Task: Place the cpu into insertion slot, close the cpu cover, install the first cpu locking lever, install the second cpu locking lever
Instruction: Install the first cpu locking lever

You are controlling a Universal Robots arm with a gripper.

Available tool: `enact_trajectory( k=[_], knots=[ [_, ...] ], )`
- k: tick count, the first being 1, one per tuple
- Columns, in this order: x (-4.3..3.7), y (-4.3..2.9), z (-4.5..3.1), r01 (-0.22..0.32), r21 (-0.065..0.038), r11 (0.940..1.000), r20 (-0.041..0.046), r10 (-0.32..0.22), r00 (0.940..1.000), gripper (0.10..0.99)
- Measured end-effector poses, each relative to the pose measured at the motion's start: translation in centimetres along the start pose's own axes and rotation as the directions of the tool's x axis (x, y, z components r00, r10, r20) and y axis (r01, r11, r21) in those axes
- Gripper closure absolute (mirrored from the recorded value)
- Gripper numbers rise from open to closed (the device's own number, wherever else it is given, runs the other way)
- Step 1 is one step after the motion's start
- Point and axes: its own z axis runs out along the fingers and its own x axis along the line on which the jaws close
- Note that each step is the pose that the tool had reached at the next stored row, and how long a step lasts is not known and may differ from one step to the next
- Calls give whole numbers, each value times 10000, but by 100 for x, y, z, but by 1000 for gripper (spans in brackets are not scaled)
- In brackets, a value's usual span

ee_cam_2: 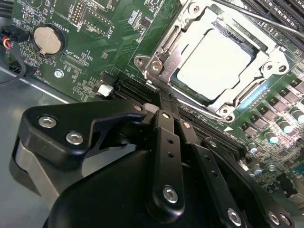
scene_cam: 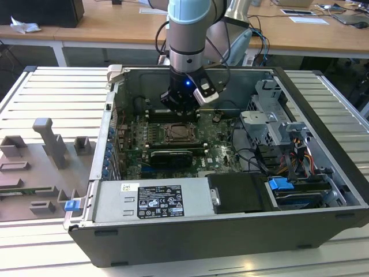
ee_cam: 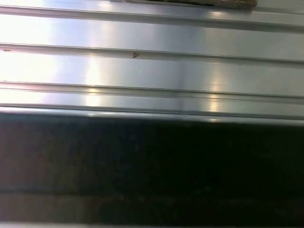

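The gripper (ee_cam_2: 166, 111), matte black with bolted linkage bars, is seen with its fingers drawn together and nothing held, poised just beside the insertion slot (ee_cam_2: 161, 57). The cpu (ee_cam_2: 213, 61), a flat, pale silvery square, is seated in that slot, and the cpu cover (ee_cam_2: 247, 92), a thin bright metal frame, is laid around it on the green circuit board (ee_cam_2: 109, 42).
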Motion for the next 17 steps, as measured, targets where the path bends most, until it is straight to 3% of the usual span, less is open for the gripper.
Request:
enact_trajectory(
  k=[8,14,17],
  knots=[
    [1,-2,35,5,111,9999,-4,-5,10000,980],
    [-5,-2,35,19,51,10000,1,-19,10000,980],
    [-6,1,-4,20,32,10000,0,-20,10000,980]
  ],
)
